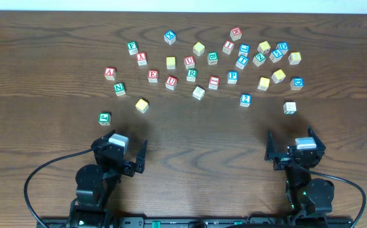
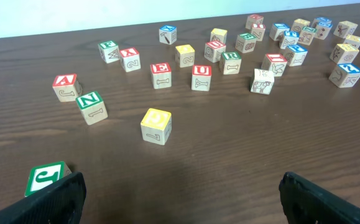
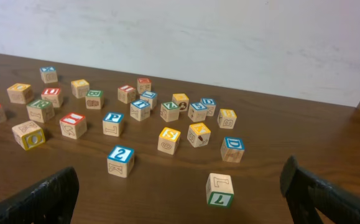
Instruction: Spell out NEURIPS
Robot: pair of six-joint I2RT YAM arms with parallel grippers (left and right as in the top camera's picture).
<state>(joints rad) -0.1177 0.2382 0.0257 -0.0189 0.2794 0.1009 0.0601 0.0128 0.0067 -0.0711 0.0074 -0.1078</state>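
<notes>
letter blocks point(image 1: 213, 82) scattered, both grippers open

letter blocks lie loose over the far half of the wooden table point(image 1: 196, 145), with no word lined up yet. the green n block point(image 2: 91, 107) sits at the left, just beside the red a block point(image 2: 65, 87). the red e block point(image 2: 161, 75), red u block point(image 2: 201, 77) and green r block point(image 2: 230, 62) stand in a loose row behind. a yellow block point(image 2: 156, 126) sits alone, nearer. the left gripper point(image 2: 181, 190) and right gripper point(image 3: 180, 186) are at the near edge, jaws spread wide, gripping nothing.

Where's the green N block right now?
Overhead, left side: the green N block sits beside the red A block, nearer the robot, left of a yellow block.
</notes>
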